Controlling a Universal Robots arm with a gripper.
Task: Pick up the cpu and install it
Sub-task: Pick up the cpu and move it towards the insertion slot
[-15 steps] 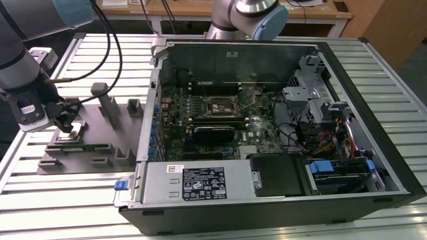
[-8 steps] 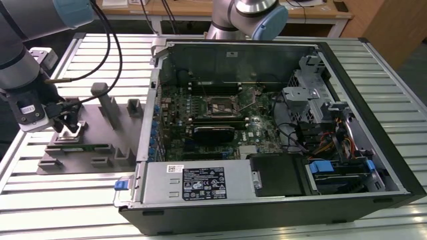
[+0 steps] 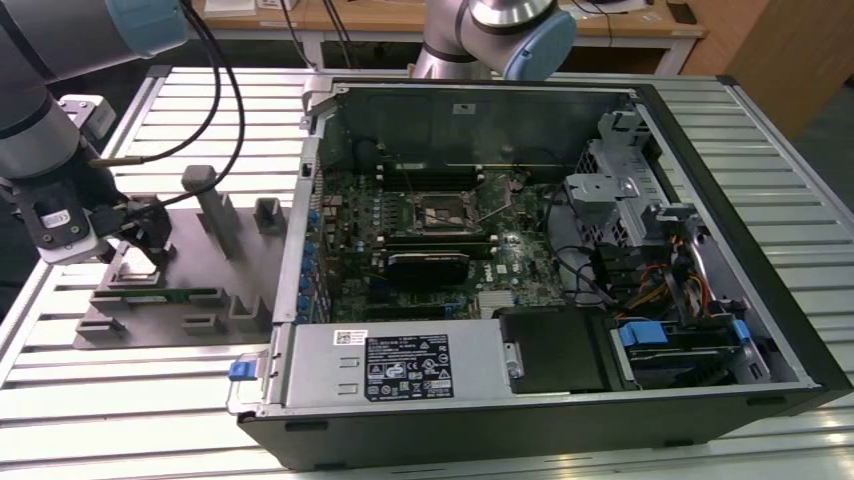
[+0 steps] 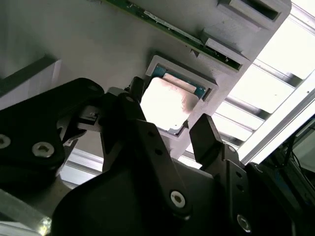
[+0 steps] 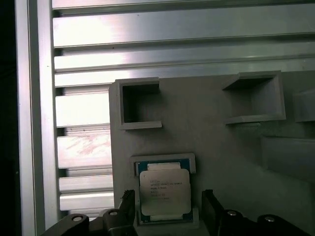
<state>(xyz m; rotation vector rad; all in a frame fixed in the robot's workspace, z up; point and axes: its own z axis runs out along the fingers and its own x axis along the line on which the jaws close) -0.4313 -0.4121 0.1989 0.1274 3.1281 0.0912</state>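
The cpu (image 5: 165, 192) is a flat square chip with a silvery top. It lies in a shallow pocket of the grey fixture plate (image 5: 216, 147), and it also shows in the second wrist view as the pale cpu (image 4: 167, 101). My gripper (image 5: 167, 209) is open and low over the chip, with one black finger (image 5: 128, 202) on each side and a small gap to each edge. In the exterior view my gripper (image 3: 140, 238) hovers over the fixture plate (image 3: 187, 300) at that view's left. The motherboard socket (image 3: 445, 212) sits inside the open computer case.
The open computer case (image 3: 534, 250) lies on a slatted metal table (image 3: 80, 400), right of the fixture in the exterior view. Upright posts (image 3: 214, 205) rise from the fixture near my gripper. Two empty square pockets (image 5: 140, 103) sit beyond the chip. A second arm's base (image 3: 507, 35) stands behind the case.
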